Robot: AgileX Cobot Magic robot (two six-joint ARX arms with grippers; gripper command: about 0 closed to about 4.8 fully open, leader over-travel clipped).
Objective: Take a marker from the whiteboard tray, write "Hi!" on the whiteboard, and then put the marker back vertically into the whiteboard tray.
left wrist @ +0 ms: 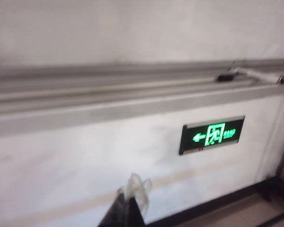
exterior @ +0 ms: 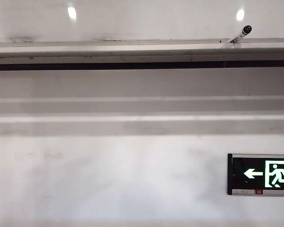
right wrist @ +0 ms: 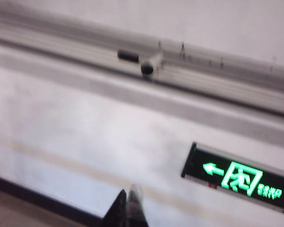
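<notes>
While well above pincers [right wrist: 128, 208], marker [exterior: 242, 34].

Marker [exterior: 240, 34] tilted on the whiteboard tray [exterior: 109, 49]

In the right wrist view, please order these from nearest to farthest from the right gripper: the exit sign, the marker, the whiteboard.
The right gripper is shut, low by the wall.
1. Exit sign, on the wall, off to one side of the gripper.
2. Marker, lying on the whiteboard tray.
3. Whiteboard, beyond the tray.
</notes>
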